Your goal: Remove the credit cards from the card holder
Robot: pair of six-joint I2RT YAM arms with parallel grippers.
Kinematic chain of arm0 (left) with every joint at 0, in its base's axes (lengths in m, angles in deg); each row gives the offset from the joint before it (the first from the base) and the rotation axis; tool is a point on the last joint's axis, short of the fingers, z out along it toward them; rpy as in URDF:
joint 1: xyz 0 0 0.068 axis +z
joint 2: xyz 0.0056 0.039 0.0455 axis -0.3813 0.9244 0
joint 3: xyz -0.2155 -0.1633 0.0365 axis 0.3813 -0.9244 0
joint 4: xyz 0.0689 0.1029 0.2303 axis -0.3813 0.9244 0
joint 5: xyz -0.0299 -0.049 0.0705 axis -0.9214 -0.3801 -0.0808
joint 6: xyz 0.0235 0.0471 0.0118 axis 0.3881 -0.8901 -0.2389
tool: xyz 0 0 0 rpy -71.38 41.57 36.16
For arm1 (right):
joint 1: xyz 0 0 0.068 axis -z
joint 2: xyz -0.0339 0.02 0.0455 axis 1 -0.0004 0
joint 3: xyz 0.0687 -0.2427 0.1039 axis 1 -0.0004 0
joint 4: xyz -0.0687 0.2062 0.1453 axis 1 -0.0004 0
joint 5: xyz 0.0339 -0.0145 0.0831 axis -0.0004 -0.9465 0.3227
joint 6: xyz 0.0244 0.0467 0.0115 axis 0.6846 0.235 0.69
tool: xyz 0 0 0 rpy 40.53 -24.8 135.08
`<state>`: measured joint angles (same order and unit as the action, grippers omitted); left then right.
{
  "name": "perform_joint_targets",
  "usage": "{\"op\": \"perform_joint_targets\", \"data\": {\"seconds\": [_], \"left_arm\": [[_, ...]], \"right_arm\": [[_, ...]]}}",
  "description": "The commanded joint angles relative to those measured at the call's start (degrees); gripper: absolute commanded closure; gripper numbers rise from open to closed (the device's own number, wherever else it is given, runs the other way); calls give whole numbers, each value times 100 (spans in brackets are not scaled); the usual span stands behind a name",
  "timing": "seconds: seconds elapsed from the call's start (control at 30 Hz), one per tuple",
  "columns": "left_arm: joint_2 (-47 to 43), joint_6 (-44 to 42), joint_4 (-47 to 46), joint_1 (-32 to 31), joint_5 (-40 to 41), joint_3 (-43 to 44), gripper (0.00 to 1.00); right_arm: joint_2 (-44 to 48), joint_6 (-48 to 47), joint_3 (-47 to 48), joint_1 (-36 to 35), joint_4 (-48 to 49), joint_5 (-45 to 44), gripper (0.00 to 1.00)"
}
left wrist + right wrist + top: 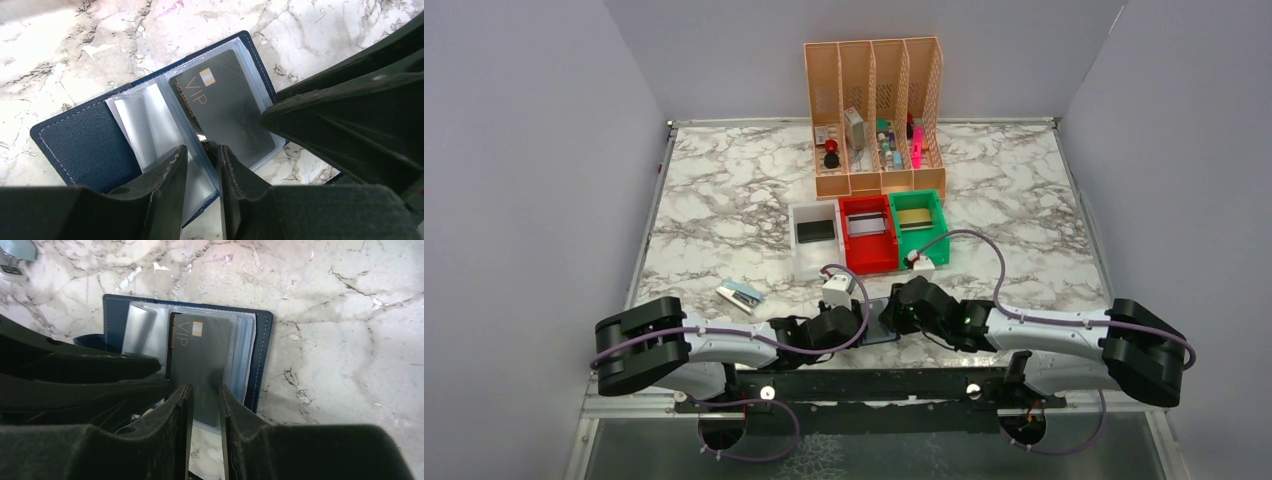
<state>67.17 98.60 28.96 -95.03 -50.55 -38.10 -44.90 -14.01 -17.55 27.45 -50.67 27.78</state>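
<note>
Navy card holder [263, 360] lies open, black VIP card [200, 355] in its 3 o'clock pocket, long axis 12-to-6 in right wrist view; left tool [202, 150] and right tool [205, 389] barely apart, can't tell the grip.

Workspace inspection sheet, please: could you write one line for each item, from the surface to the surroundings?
Surface: marble table, white with grey veins.
Job's things: holder lies open; VIP card sits in its clear pocket; black card, silver card and gold card lie in bins.
Clutter: orange rack with small items at the back; white bin, red bin, green bin; stapler-like tool.
End effectors: left end effector on the clear pockets, right end effector over the VIP card; narrow gaps, grip cannot be told.
Cables: purple cable arcs beside the green bin.
Surroundings: grey walls; metal frame around the table, black beam along the front.
</note>
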Motion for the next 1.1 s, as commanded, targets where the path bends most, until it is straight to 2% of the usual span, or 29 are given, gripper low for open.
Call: {"op": "perform_joint_targets", "data": {"seconds": [0.0, 0.2, 0.4, 0.6, 0.73, 0.87, 1.07], "left_arm": [[-115, 67, 125, -9, 175, -55, 68], [-81, 98, 182, -14, 188, -70, 68], [-45, 192, 182, -8, 219, -192, 69], [-73, 219, 203, -12, 286, -281, 78], [-84, 232, 275, -16, 332, -292, 85], [-102, 245, 247, -15, 353, -363, 91], [-68, 245, 221, -18, 352, -398, 95]], "right_arm": [[-444, -137, 63, 13, 257, 213, 69], [-916, -150, 125, 14, 479, 337, 70], [-773, -82, 186, 14, 113, 157, 73], [-278, -179, 151, 19, 158, 338, 81], [-272, -251, 268, 16, 84, 446, 78], [-350, -349, 235, 13, 441, 584, 76], [-970, -393, 457, 12, 347, 371, 76]]}}
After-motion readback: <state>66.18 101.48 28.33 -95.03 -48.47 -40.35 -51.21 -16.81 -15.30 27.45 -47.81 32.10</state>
